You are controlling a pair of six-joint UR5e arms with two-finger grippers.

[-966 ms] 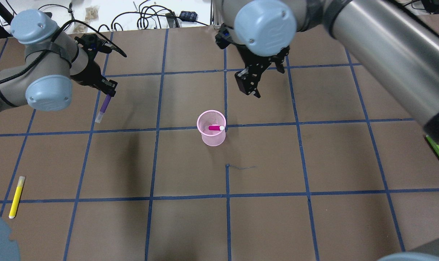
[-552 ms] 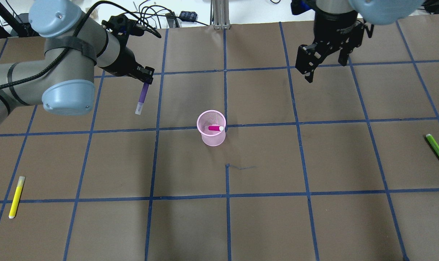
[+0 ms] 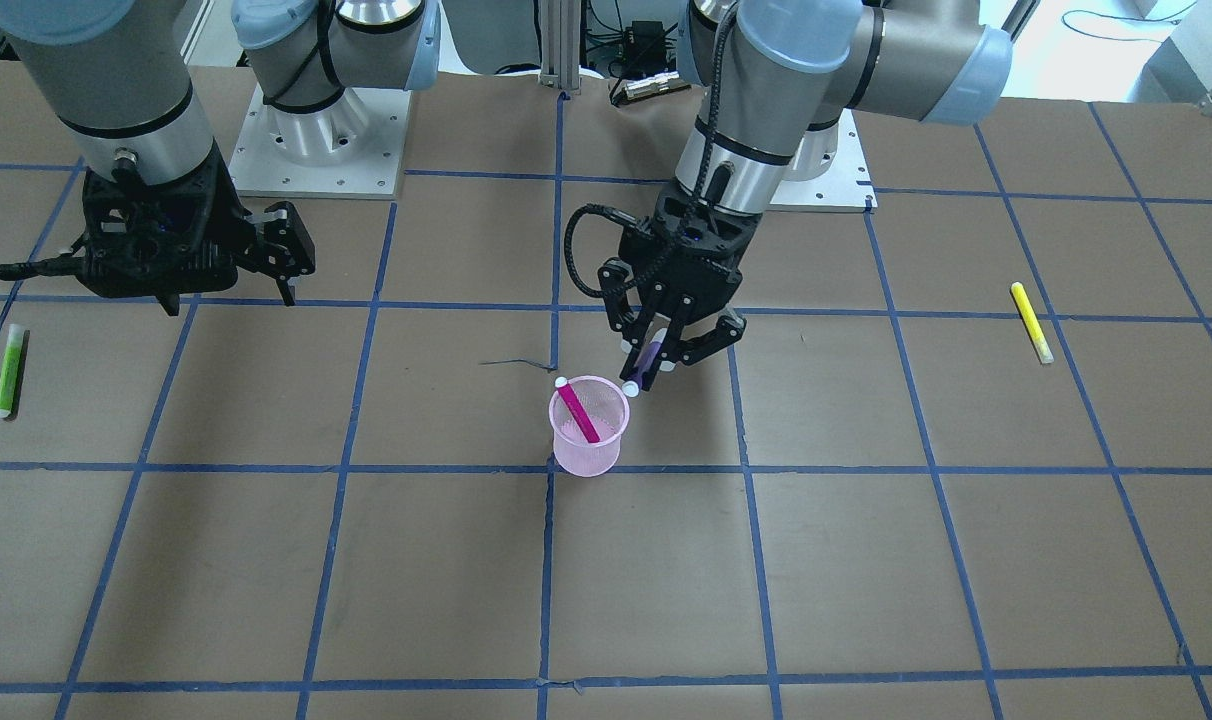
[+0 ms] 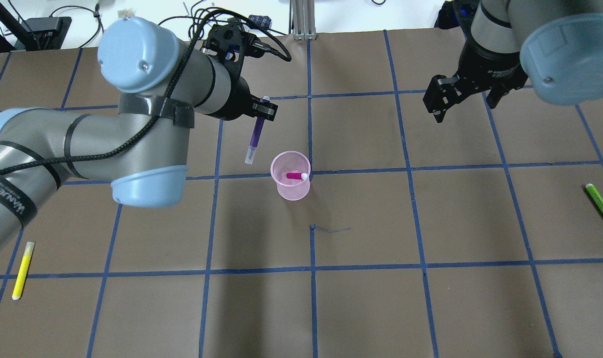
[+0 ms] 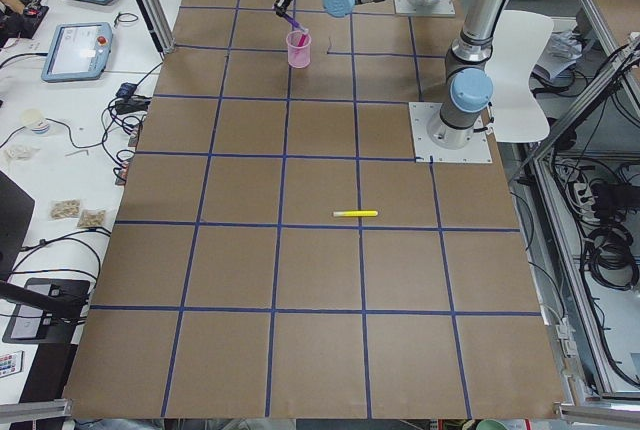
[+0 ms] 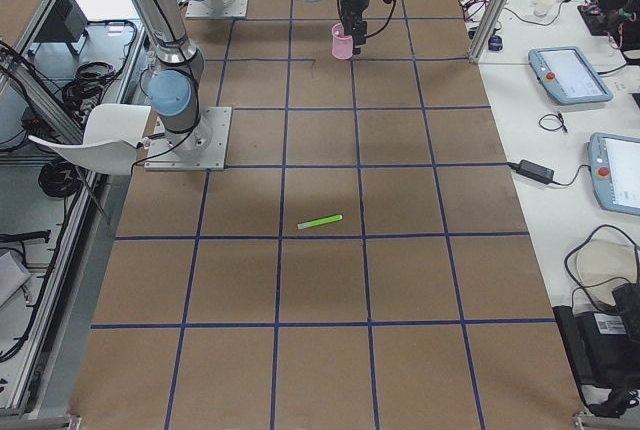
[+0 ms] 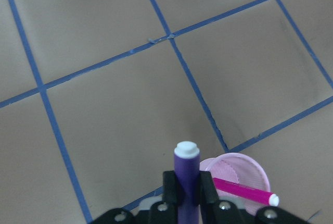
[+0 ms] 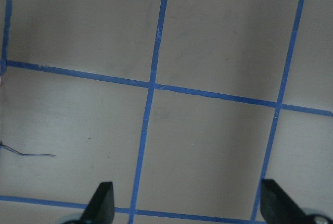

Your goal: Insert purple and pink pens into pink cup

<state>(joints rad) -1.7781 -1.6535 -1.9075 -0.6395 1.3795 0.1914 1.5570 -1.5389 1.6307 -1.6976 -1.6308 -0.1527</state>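
The pink mesh cup [image 4: 291,186] stands upright near the table's middle, also in the front view [image 3: 586,450]. A pink pen [image 4: 296,175] leans inside it, also seen in the left wrist view [image 7: 244,191]. My left gripper [image 4: 262,110] is shut on the purple pen [image 4: 254,136] and holds it tip down in the air, just left of the cup's rim and apart from it. In the front view the purple pen's [image 3: 647,362] lower end hangs beside the rim. My right gripper [image 4: 463,99] is open and empty, far to the right of the cup.
A yellow pen [image 4: 23,270] lies near the table's left edge. A green pen [image 4: 602,209] lies near the right edge. Both arm bases [image 3: 316,150] stand at the robot's side of the table. Blue tape lines grid the brown surface.
My left arm has carried the purple pen rightward, from the far left to just beside the cup. My right arm has swung right, away from above the cup.
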